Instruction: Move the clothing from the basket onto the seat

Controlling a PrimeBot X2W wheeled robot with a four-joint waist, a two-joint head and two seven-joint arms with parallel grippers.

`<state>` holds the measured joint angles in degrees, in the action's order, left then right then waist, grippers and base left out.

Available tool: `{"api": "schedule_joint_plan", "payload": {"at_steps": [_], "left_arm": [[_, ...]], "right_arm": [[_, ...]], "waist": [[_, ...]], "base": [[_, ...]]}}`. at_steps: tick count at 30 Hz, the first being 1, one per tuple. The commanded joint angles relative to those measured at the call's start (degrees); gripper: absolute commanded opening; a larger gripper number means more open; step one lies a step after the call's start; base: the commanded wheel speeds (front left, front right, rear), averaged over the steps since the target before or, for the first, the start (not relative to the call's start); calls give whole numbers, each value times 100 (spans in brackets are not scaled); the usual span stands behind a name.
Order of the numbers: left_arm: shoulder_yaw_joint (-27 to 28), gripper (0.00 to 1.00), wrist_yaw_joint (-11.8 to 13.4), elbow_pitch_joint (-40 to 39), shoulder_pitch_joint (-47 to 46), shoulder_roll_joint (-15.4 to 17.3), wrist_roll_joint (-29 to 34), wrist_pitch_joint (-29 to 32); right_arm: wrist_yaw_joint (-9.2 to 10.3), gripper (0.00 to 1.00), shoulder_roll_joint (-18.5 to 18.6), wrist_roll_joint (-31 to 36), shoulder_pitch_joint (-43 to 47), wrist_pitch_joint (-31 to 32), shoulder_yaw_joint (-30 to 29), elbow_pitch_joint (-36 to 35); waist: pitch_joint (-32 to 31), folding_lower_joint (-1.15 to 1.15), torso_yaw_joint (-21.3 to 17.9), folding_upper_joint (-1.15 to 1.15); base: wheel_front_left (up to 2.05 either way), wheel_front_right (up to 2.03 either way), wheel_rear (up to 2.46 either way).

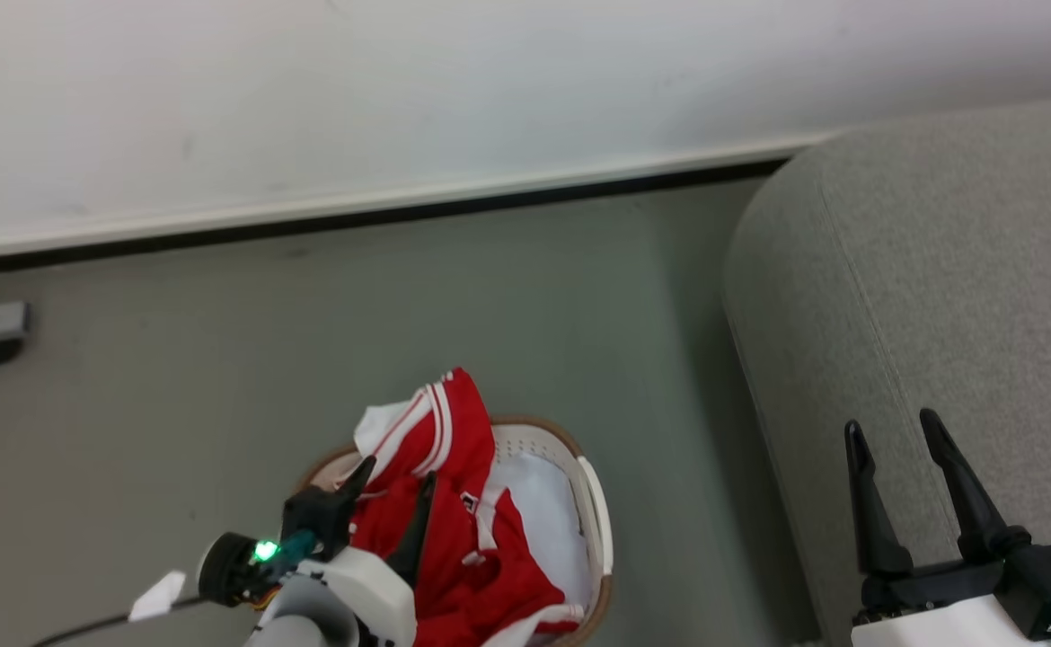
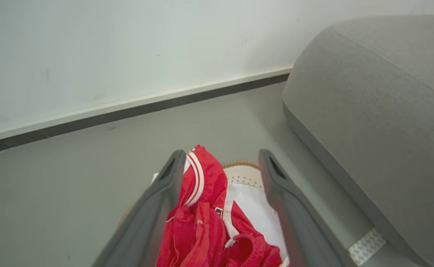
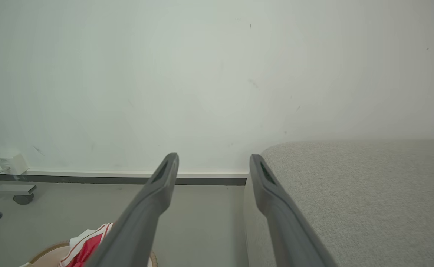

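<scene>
The red clothing with white stripes is heaped in the cream basket on the floor, one fold standing up above the brown rim. My left gripper is open just over the heap. In the left wrist view the left gripper has its two fingers either side of the clothing; whether they touch it I cannot tell. The basket and its white liner show behind. The grey seat is to the right. My right gripper is open and empty over the seat's near edge, and the right gripper points at the wall.
A white wall with a dark skirting strip runs behind the basket. A grey frame foot on a caster stands at the left, next to a small white box on the wall. Bare grey floor separates basket and seat.
</scene>
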<state>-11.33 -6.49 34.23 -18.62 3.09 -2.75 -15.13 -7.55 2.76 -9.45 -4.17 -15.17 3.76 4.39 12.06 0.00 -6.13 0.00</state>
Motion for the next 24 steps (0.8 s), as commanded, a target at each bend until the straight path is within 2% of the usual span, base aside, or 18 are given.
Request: {"api": "schedule_joint_plan", "payload": {"at_steps": [1,11,21,24], "left_arm": [[-37,100,46,301,-180,89,144,32],[-309,100,392,2599,-1796,237,525,697],[-379,100,683,3501,-2641,519,592,862],[-431,100,683,3623,-2811,561,614,892]], "right_arm": [[13,100,25,-33,-103,2,32,-61],[12,100,19,-256,-654,2,203,-391],[12,100,17,-278,-923,2,208,-666],[12,100,19,-284,-990,2,235,-721]], "waist": [[419,0,-279,0],[1680,0,-703,0],[2607,0,-832,0],[2829,0,-825,0]], "base": [[0,0,0],[0,0,0],[0,0,0],[0,0,0]]}}
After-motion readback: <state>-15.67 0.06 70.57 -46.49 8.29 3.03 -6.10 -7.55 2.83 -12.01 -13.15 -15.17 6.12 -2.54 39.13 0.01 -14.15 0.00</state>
